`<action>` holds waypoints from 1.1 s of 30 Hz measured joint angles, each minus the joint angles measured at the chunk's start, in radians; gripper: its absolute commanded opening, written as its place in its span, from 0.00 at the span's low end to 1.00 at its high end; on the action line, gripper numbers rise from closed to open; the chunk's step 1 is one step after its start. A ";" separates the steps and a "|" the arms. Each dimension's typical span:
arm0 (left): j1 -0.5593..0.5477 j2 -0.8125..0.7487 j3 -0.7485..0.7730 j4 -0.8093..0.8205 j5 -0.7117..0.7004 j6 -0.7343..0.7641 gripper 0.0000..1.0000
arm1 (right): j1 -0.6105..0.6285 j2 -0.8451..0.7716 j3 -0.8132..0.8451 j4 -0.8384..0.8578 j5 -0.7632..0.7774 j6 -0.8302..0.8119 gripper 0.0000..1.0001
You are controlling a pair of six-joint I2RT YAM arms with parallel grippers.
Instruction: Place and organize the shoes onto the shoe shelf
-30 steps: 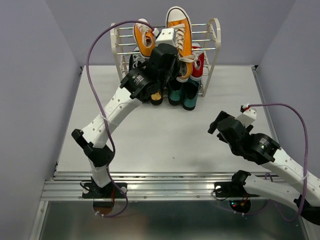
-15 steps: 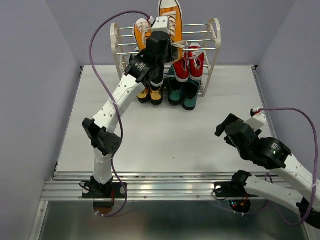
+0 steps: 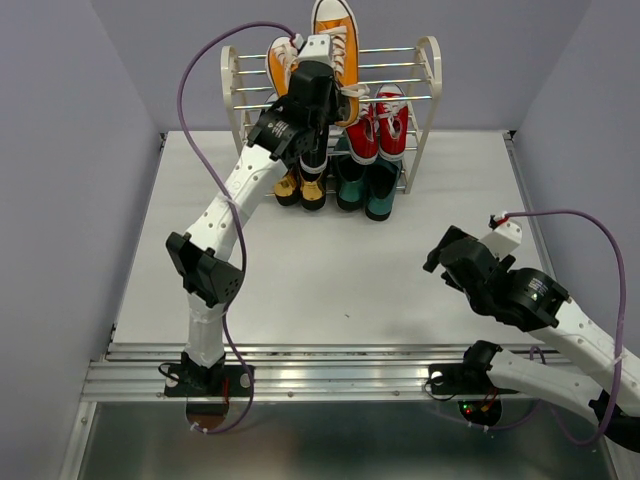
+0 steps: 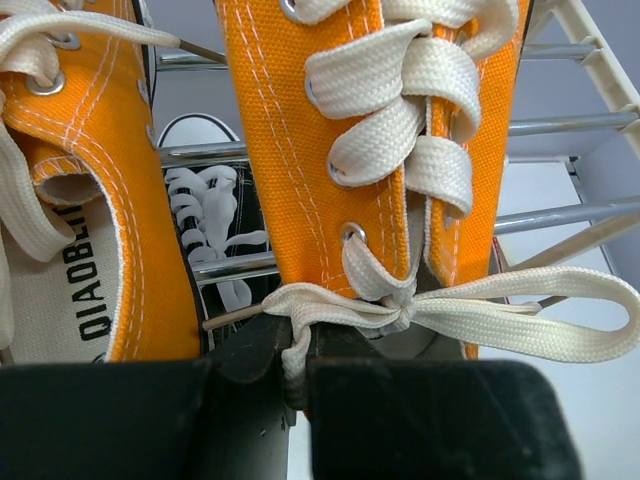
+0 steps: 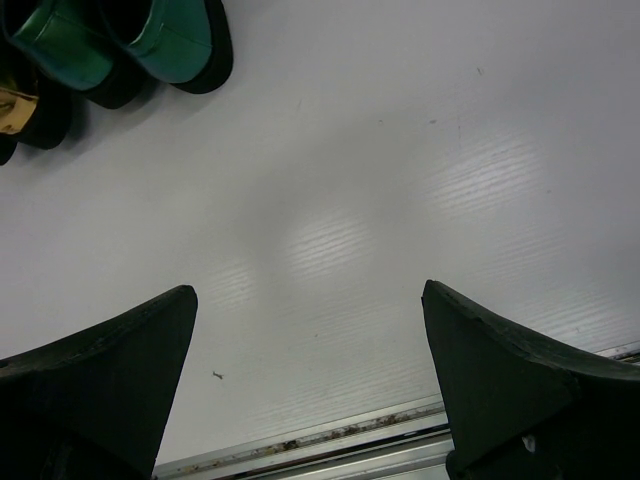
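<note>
Left fingers (image 4: 430, 420) pinch an orange sneaker (image 3: 335, 25) beside its mate (image 3: 280, 65) on the twelve-o'clock shoe shelf (image 3: 430, 70), pairing colours; right fingers (image 5: 100, 390) are spread.

The left arm (image 3: 225, 215) is reaching far forward and upward. Its elbow is bending low near the base, and its forearm is stretching diagonally away to the right. Its wrist is pitching the left gripper (image 4: 298, 352) forward, and the two dark fingers are pressing almost together, pinching an orange sneaker (image 4: 290, 150). The right arm (image 3: 580, 335) is crouching low at the near right, folded back on itself with its wrist raised. The right gripper (image 5: 308, 295) is pointing down and away from the base, its fingers (image 5: 110, 375) spreading wide apart.
</note>
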 measured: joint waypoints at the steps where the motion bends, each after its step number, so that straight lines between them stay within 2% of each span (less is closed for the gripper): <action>1: 0.004 0.000 0.001 -0.002 0.003 -0.002 0.14 | 0.000 0.000 0.000 0.001 0.000 -0.001 1.00; 3: 0.004 0.002 0.006 -0.011 0.009 -0.003 0.16 | 0.000 0.000 0.002 0.002 -0.001 -0.001 1.00; 4: 0.004 0.002 0.009 -0.014 0.011 -0.004 0.24 | 0.000 0.000 0.003 0.003 -0.002 -0.001 1.00; 6: 0.006 0.003 0.011 -0.017 0.013 -0.005 0.31 | 0.000 0.000 0.006 0.006 -0.002 -0.001 1.00; 11: 0.010 0.003 0.020 0.013 0.026 -0.014 0.35 | 0.000 0.000 0.009 0.006 -0.005 -0.001 1.00; 13: 0.011 0.003 0.033 0.047 0.033 -0.016 0.43 | 0.000 -0.001 0.009 0.006 -0.006 -0.001 1.00; 23: 0.016 -0.045 0.052 0.087 0.095 -0.024 0.44 | 0.000 -0.003 0.009 0.006 -0.006 -0.001 1.00; 25: 0.014 -0.064 0.050 0.087 0.103 -0.026 0.47 | 0.000 -0.003 0.009 0.006 -0.007 -0.001 1.00; 33: 0.014 -0.219 0.021 0.109 0.148 -0.032 0.52 | 0.000 0.000 0.009 0.017 -0.013 -0.004 1.00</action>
